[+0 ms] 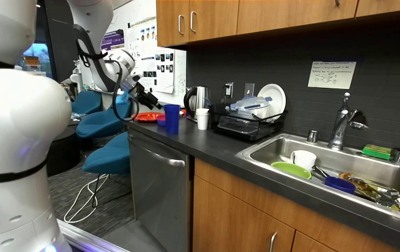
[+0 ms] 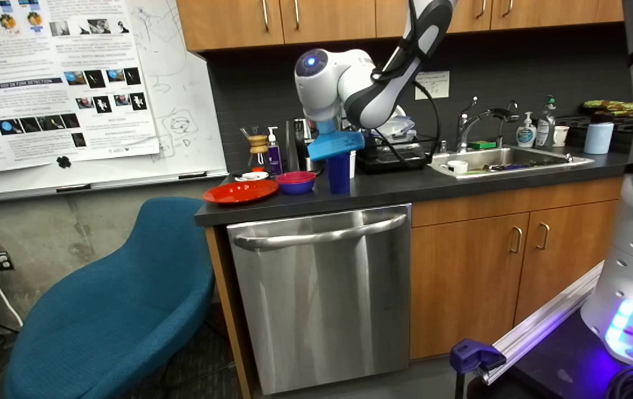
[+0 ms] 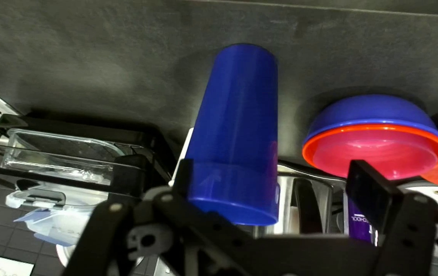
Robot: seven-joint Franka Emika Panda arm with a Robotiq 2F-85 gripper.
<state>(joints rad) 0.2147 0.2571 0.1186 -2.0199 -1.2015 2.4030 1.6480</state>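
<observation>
Tall tapered blue plastic cup [image 3: 238, 122] stood upright on dark matte surface [image 3: 88, 69], near front edge. Jaws hung by cup rim, spread apart, nothing clamped; whether they touched cup, could not be told. Round blue bowl [image 3: 372, 109] with pinkish-red bowl [image 3: 376, 153] inside stood beside cup, toward corner where flat red plate [image 2: 241, 191] lay. Step in hand seemed approach; next move likely called for centring cup between jaws.

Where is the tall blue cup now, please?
In an exterior view, the blue cup stands on the dark counter, just right of the stacked bowls; in the wrist view, left of them.
</observation>
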